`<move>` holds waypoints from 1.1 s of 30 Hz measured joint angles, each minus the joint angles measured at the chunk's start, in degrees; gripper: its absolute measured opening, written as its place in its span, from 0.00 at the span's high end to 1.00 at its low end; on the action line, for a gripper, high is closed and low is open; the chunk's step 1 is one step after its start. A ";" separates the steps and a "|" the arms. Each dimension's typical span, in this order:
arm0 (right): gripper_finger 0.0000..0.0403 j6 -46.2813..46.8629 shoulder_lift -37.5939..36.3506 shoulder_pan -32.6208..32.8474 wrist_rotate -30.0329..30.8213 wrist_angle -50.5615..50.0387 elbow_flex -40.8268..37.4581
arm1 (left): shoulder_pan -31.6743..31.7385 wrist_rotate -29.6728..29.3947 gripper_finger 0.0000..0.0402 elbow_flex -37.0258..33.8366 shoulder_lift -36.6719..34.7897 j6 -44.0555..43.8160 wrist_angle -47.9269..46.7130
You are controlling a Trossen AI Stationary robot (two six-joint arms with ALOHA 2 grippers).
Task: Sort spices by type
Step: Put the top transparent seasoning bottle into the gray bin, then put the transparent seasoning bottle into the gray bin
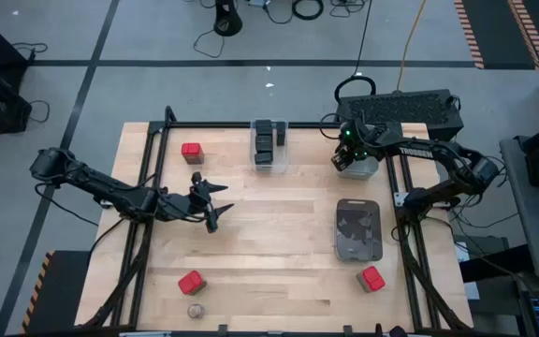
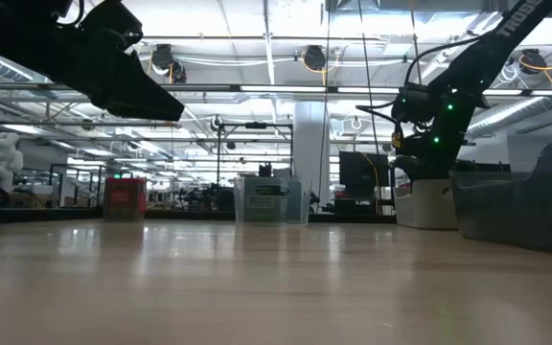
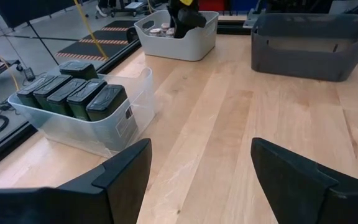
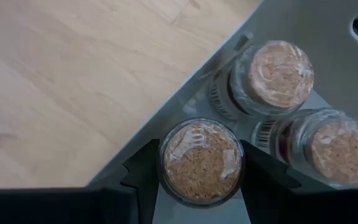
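Your right gripper (image 4: 199, 171) straddles a cork-topped jar (image 4: 201, 160), jaws flanking it inside the white bin (image 3: 194, 46), likely to set it beside two matching jars. Left gripper (image 3: 197, 177) hovers spread. Only the high view shows three red tins (image 1: 192, 152) unsorted.

Wooden table (image 1: 269, 215) with bins, tins

Three red tins (image 1: 192, 153), six dark tins (image 3: 73, 93), four cork-topped jars (image 4: 201, 161), three bins (image 1: 358, 229).
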 joint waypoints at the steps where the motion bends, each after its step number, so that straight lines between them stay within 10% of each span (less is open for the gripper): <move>1: 0.60 0.00 0.25 -0.28 0.07 0.28 0.01 | 0.00 0.00 0.30 0.00 0.00 0.00 0.00; 33: 0.46 -2.27 -12.46 2.18 -6.96 -8.10 5.67 | -0.02 2.47 0.30 0.00 -0.02 0.39 3.74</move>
